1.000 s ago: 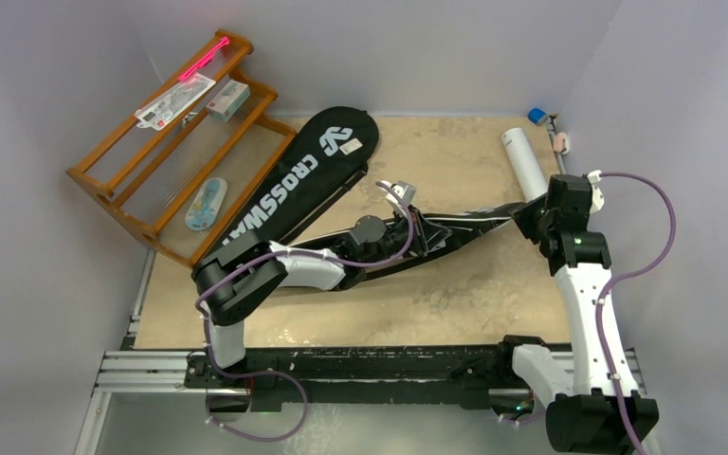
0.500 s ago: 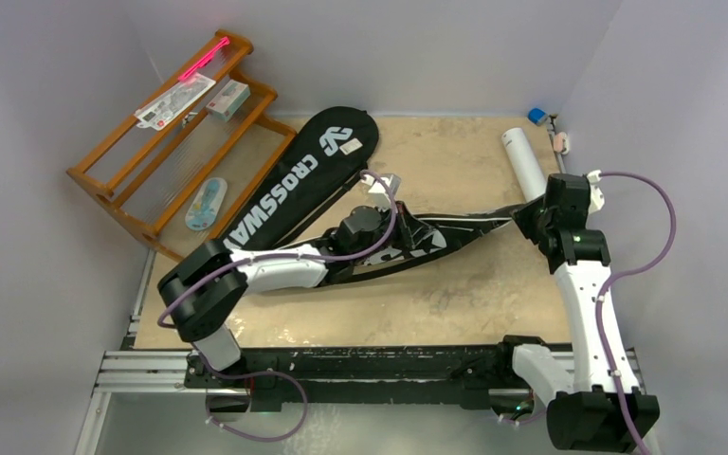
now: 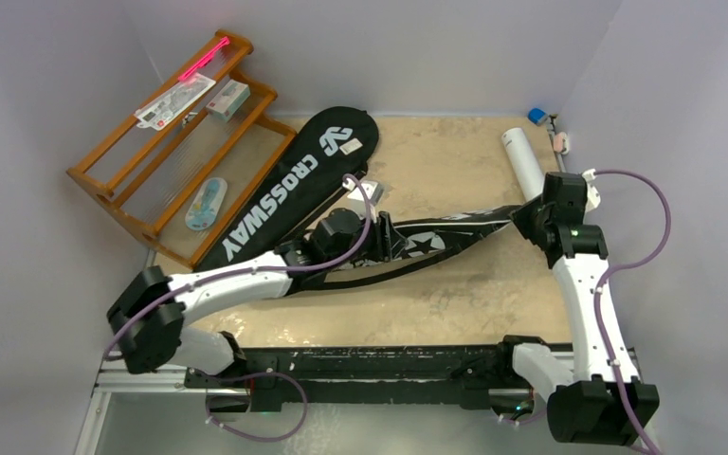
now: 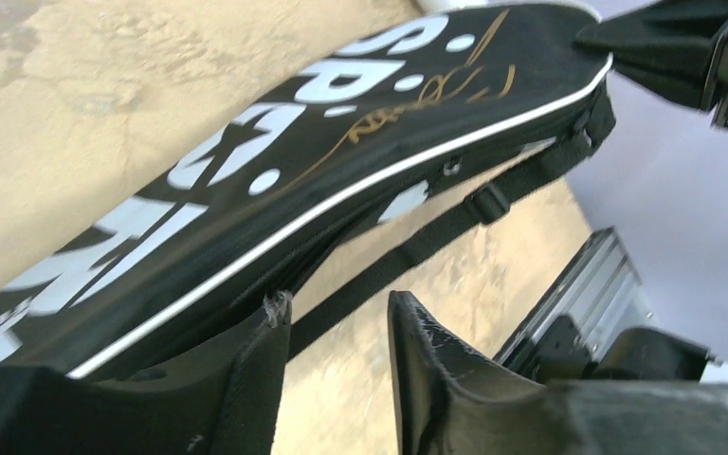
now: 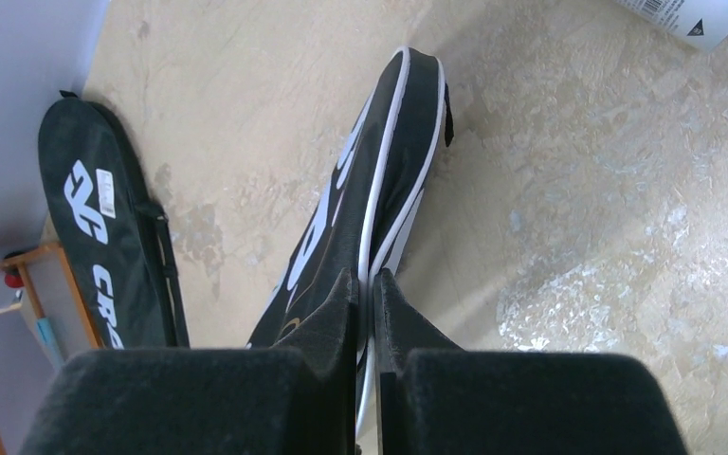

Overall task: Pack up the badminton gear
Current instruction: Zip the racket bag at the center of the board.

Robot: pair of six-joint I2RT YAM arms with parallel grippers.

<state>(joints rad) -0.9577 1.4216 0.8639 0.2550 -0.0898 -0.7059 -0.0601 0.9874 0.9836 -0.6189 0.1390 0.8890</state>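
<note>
**A:** Top external view: where does the SPORT cover (image 3: 441, 237) lie?

**B:** Slanting across the middle of the table (image 3: 455, 303). The right gripper (image 5: 367, 284) pinches its white-piped edge near the narrow end. The left gripper (image 4: 341, 305) hovers beside its middle, jaws partly apart, gripping nothing.

**A:** What crowds it?

**B:** The CROSSWAY cover (image 3: 294, 185) lies just left of it, with the wooden rack (image 3: 166, 156) beyond. The white tube (image 3: 524, 159) sits past its narrow end. Its own strap (image 4: 436, 237) runs along its lower edge.
</note>
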